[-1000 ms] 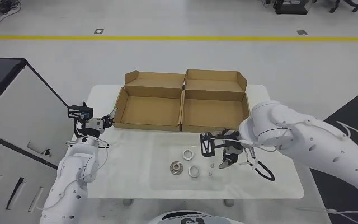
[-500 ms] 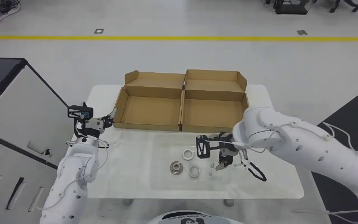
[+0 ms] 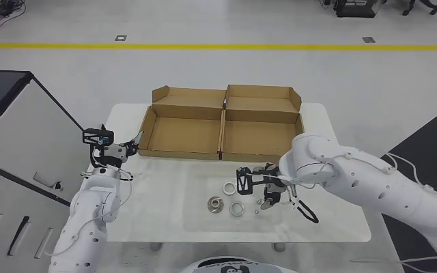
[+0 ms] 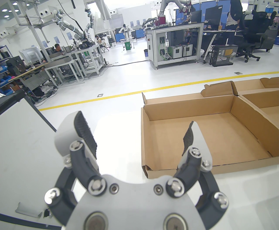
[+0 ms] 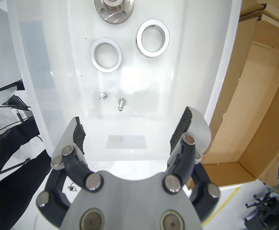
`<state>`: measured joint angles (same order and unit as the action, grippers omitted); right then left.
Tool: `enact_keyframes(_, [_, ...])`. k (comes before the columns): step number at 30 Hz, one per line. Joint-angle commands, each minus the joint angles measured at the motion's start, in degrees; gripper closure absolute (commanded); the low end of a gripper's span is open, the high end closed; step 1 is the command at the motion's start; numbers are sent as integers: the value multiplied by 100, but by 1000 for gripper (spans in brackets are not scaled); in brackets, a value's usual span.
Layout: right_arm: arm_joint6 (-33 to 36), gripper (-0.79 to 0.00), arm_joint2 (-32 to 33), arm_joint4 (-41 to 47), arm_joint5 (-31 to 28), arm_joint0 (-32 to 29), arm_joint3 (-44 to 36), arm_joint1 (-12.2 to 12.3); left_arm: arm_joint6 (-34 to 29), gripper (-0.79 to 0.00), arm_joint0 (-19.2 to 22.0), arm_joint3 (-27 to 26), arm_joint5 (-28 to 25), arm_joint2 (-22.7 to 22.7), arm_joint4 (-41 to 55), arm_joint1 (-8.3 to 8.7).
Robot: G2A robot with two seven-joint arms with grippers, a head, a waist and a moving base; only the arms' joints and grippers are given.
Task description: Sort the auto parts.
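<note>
Right gripper (image 5: 133, 126): fingers spread wide, nothing between them, poised over the translucent tray (image 5: 32, 65), just short of the small fasteners. Left gripper (image 4: 139, 135): also spread and holding nothing, beside the left cardboard box (image 4: 207, 139), well apart from the parts.

Lying loose in the tray, by size:
- Flanged steel hub (image 5: 114, 10), farthest from the right gripper. Probably the heaviest. Better to pinch across the flange edge than on the raised middle.
- Ring near the box (image 5: 153, 38) and second ring (image 5: 106, 54), both flat on the tray. Stiff and smooth, likely slippery. Possible to take across the outer wall, or with one finger inside the bore.
- Small bolt (image 5: 120, 104) on its side, and just beside it a tiny nut-like fastener (image 5: 103, 96). Light and apt to roll, so asking for a low, centred pinch.

Glossy tray bottom, so easy sliding of parts to be expected. Underneath, white table (image 3: 150, 205). Beyond, pale workshop floor with a yellow line (image 3: 205, 46).
</note>
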<state>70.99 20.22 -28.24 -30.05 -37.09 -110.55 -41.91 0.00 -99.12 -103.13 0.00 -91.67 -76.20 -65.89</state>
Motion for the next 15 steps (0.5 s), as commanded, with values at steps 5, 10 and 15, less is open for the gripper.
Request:
enact_keyframes(5, [-13, -785, 3, -93, 42, -72, 67, -47, 0, -785, 0, 0, 0, 0, 0, 0])
enact_keyframes(10, [-67, -785, 2, -194, 69, -141, 138, -89, 0, -785, 0, 0, 0, 0, 0, 0])
enact_keyframes(15, [-103, -785, -13, -260, 94, -201, 218, -145, 0, -785, 0, 0, 0, 0, 0, 0])
